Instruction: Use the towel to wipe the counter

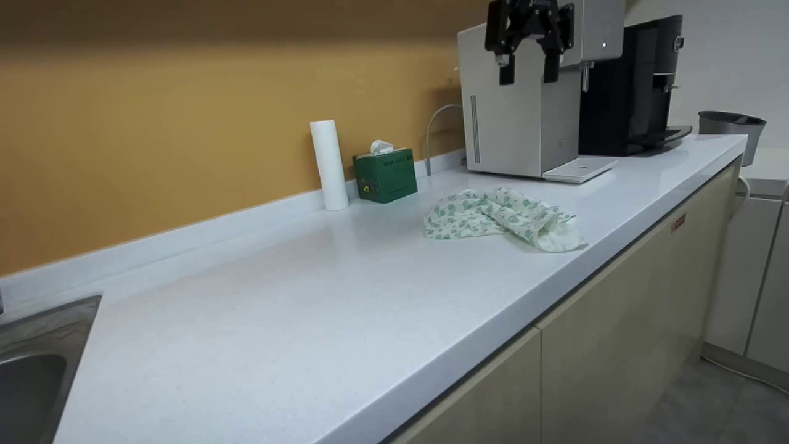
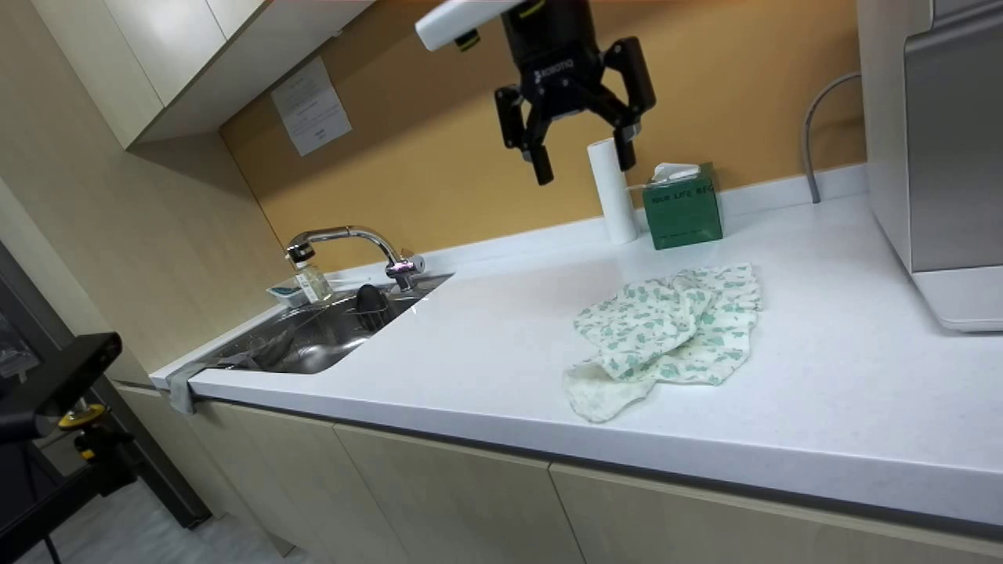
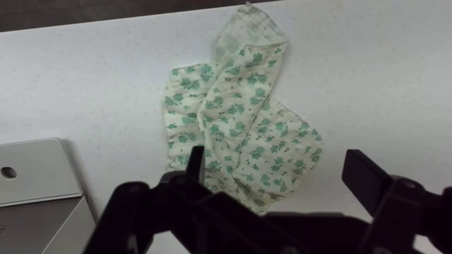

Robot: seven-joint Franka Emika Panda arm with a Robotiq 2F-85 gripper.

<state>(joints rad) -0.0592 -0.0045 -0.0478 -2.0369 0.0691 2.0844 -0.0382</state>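
Observation:
A white towel with a green leaf print lies crumpled and partly folded on the white counter. The towel shows in both exterior views (image 1: 474, 216) (image 2: 650, 329) and in the wrist view (image 3: 236, 106). The counter shows in all views (image 1: 265, 327) (image 2: 486, 337) (image 3: 99, 88). My gripper is open and empty, high above the counter, in both exterior views (image 1: 529, 74) (image 2: 584, 161). In the wrist view, the gripper's (image 3: 277, 164) fingers are wide apart; the left finger overlaps the towel and the right one overlaps bare counter. The gripper hides the towel's lower edge there.
A white paper roll (image 1: 330, 165) and a green tissue box (image 1: 386, 177) stand by the wall. A grey-white dispenser (image 1: 505, 123) with a drip tray (image 3: 35, 165) and a black machine (image 1: 629, 92) stand at one end. A sink (image 2: 325, 352) with a faucet (image 2: 345, 233) is at the other.

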